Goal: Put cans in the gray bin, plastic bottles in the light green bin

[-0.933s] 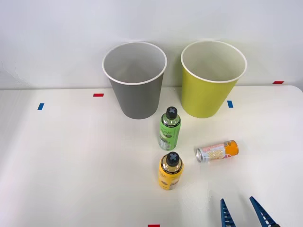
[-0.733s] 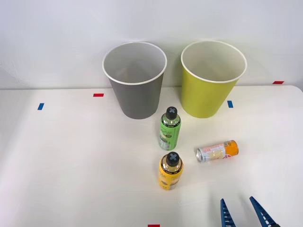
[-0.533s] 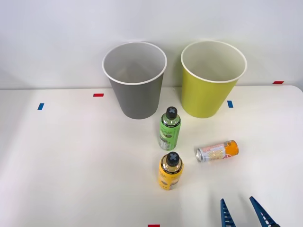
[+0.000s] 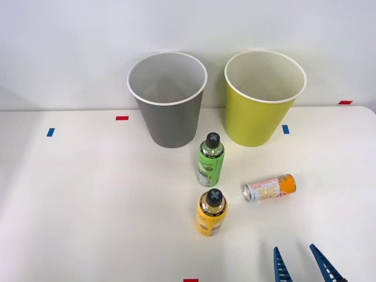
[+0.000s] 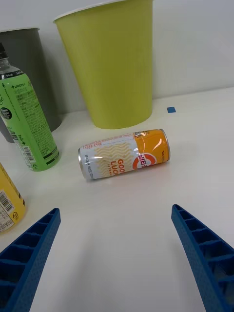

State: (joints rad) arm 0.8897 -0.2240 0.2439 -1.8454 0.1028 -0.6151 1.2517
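The can (image 4: pixel 269 188) (image 5: pixel 125 153) lies on its side on the white table, orange end toward the right. A green-labelled bottle (image 4: pixel 210 160) (image 5: pixel 27 122) stands upright left of it, and a shorter yellow-labelled bottle (image 4: pixel 211 212) (image 5: pixel 9 200) stands nearer me. Behind them stand the gray bin (image 4: pixel 168 100) (image 5: pixel 27 73) and, to its right, the light green bin (image 4: pixel 262 97) (image 5: pixel 112 61). My right gripper (image 4: pixel 301 265) (image 5: pixel 117 258) hovers open at the table's front edge, short of the can, with nothing between its blue ribbed fingers.
Small blue (image 4: pixel 285 129) and red (image 4: pixel 121 118) tape marks dot the table (image 4: pixel 88 205). A white wall rises just behind the bins. Bare tabletop stretches to the left of the bottles and around the can.
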